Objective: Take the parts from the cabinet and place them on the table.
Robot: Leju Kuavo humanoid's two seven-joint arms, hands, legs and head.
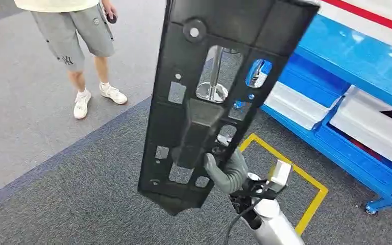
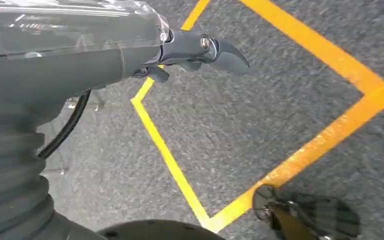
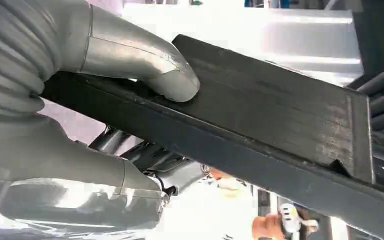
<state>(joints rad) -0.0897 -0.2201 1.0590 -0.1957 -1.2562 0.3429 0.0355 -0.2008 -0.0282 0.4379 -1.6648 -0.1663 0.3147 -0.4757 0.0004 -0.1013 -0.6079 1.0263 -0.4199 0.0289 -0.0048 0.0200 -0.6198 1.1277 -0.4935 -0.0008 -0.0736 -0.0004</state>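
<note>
Head view, frame centre: right hand (image 1: pixel 228 171) grips black panel (image 1: pixel 219 92) near its lower end; the long overhang may tip. Left hand (image 2: pixel 200 50) holds nothing, fingers apart.

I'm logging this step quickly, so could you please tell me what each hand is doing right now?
Left hand: holds nothing; its fingers are spread.
Right hand: grips the black panel part, thumb pressed on it.
</note>
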